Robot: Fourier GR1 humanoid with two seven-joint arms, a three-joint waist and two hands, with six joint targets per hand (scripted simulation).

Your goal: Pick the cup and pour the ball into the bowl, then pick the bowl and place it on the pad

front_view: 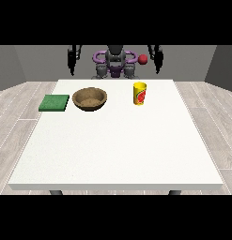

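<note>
A yellow cup (140, 93) with a red mark stands upright on the white table (117, 150) near its far edge, right of centre. A small red ball (143, 59) shows above the cup, level with the robot's chest, touching nothing I can see. A brown bowl (89, 99) sits to the left of the cup, and a flat green pad (54, 102) lies left of the bowl. The hand at the view's left (72, 64) and the hand at the view's right (158, 62) hang beside the robot behind the far edge, fingers straight, holding nothing.
The robot's torso (115, 63) stands behind the table's far edge. Wooden floor surrounds the table. The bare tabletop stretches from the three objects to the near edge.
</note>
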